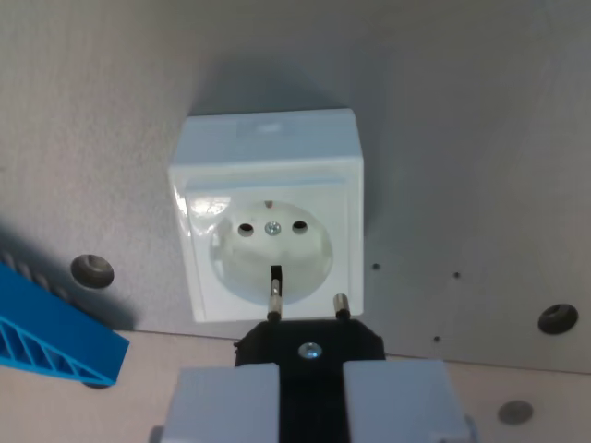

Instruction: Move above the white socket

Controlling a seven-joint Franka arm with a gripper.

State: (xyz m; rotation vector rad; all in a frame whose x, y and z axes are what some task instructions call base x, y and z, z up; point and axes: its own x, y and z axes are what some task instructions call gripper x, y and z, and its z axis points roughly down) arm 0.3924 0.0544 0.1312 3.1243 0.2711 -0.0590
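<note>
Gripper [311,392] clamped on a black plug [309,346], its two pins poking over the socket's [268,221] near edge.

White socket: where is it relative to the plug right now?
In the wrist view the white socket sits center frame on the grey board, just beyond the black plug held in the gripper, with the blue part to its lower left.
</note>
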